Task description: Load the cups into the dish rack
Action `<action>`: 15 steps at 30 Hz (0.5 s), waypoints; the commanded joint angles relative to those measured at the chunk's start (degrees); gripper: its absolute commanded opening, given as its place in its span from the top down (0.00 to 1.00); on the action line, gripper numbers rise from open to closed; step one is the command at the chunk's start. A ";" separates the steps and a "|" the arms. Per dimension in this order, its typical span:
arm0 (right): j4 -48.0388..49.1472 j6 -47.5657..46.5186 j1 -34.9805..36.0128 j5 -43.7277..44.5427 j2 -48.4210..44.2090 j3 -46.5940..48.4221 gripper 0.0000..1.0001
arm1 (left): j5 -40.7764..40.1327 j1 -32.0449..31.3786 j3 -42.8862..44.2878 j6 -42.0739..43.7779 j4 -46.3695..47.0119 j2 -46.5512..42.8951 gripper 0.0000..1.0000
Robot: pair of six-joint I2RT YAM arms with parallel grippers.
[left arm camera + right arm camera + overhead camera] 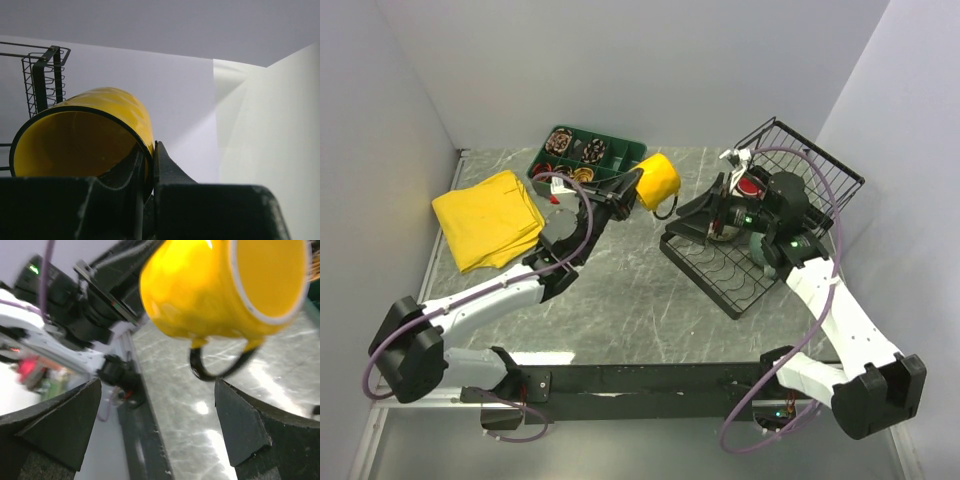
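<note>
My left gripper (632, 190) is shut on the rim of the yellow mug (658, 180) and holds it on its side in the air, between the green tray and the dish rack (720, 275). In the left wrist view one finger is inside the yellow mug (82, 140) and the other finger (167, 167) is outside it. My right gripper (718, 218) is open and empty over the rack's left end, facing the mug. The right wrist view shows the yellow mug (220, 285) with its black handle hanging down, above and beyond my open fingers (65, 425). A red mug (752, 187) and a grey-green mug (767, 252) sit in the rack.
A dark green compartment tray (585, 152) with small items stands at the back. A yellow cloth (490, 215) lies at the left. The rack's raised wire basket end (820, 165) is close to the right wall and also shows in the left wrist view (42, 82).
</note>
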 commanded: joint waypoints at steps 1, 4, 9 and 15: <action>-14.78 -22.60 -0.18 0.16 -4.20 5.77 0.00 | -3.11 -0.38 3.96 -0.18 3.71 -7.28 0.99; -11.74 -18.45 -0.19 -0.97 -4.65 4.37 0.00 | -3.47 -0.91 3.35 -1.05 3.87 -7.73 0.99; 1.97 -1.83 -0.10 -7.30 1.58 2.79 0.00 | -1.27 -1.79 4.75 -2.73 6.50 -5.28 0.99; 13.95 13.31 0.60 -10.13 5.72 4.72 0.00 | -0.48 -2.76 5.72 -3.43 8.62 -3.34 0.99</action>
